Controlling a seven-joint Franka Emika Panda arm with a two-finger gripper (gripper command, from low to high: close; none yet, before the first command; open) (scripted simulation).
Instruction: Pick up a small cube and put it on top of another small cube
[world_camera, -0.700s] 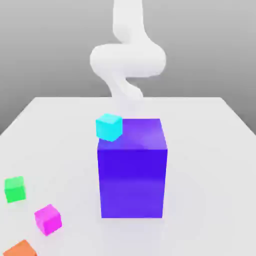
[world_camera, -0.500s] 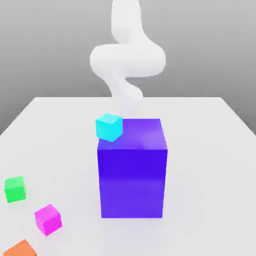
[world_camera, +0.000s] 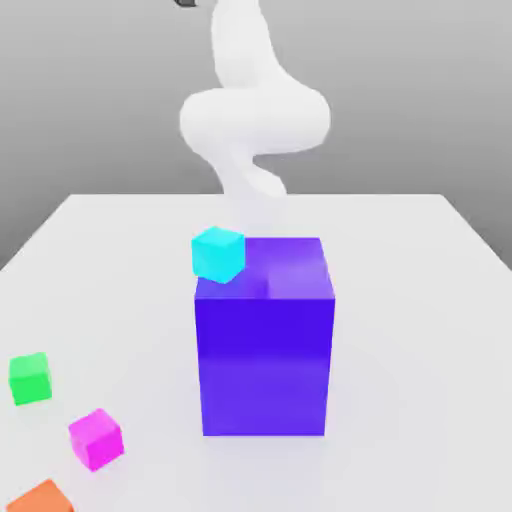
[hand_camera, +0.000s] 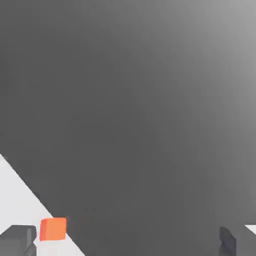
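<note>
Resting apart: magenta cube (world_camera: 96, 438), green cube (world_camera: 30, 378) (seemingly untouched).

You have a white arm (world_camera: 255, 110) over a pale grey-white table (world_camera: 400, 260), against a plain grey backdrop. The big block (world_camera: 265, 345) is saturated purple-blue, its top face a shade lighter violet. The cube (world_camera: 218, 253) at its upper corner is cyan. The small cube (world_camera: 96, 438) reads bright magenta-pink; another small cube (world_camera: 30, 378) reads bright green. The orange cube (hand_camera: 53, 228) appears just beside one dark grey fingertip (hand_camera: 17, 239) of your gripper (hand_camera: 125, 242) in the hand view. All colours flat, no patterns.
</note>
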